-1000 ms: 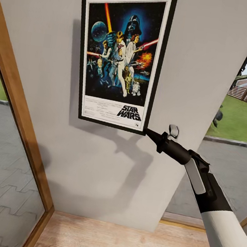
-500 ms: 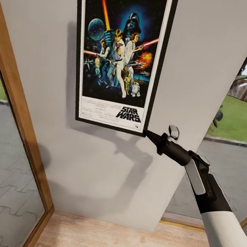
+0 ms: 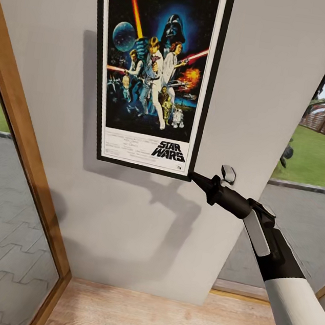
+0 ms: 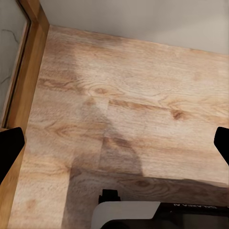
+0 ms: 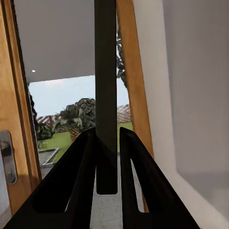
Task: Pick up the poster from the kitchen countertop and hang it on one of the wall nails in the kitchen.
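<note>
Black-framed, the poster sits high against the grey wall, tilted slightly, pinched at its lower right corner by the right tool. Holding it by that corner probably leaves the top edge free to meet a nail; no nail can be made out. In the right wrist view the dark frame edge runs between the two fingers, which are clamped on it. The right arm reaches up and leftward, nearly straight. The left tool hangs with fingers apart over the wooden floor, holding nothing.
</note>
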You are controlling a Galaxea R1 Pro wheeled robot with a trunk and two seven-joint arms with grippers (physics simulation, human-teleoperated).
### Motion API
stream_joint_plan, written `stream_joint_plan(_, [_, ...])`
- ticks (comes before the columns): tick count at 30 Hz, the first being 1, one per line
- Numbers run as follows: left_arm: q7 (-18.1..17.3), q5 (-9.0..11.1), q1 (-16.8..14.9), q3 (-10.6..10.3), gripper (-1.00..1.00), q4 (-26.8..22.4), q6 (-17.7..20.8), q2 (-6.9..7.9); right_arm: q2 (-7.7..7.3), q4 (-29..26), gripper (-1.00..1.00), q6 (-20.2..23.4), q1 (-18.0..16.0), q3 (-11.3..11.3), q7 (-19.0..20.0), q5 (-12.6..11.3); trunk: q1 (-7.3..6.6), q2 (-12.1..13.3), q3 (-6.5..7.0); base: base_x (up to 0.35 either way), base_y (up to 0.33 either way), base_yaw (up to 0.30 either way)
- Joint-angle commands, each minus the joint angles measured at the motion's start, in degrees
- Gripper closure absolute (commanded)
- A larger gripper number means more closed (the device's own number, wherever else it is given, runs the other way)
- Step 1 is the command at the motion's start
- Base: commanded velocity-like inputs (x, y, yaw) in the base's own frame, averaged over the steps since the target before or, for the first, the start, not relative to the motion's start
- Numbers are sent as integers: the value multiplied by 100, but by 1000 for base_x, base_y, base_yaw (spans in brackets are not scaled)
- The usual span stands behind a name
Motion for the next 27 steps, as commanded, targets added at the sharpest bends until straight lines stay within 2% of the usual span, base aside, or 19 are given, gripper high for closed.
stream_joint_plan(1, [-32,14,0,13,-100,-16,42,-2,-7,3,100,78,-8,14,23,-72,4,-12,-12,0,0,0])
stream_joint_plan(27, [-32,14,0,13,-100,-12,42,-2,-13,3,100,69,-6,23,40,-72,4,-12,-12,13,0,0])
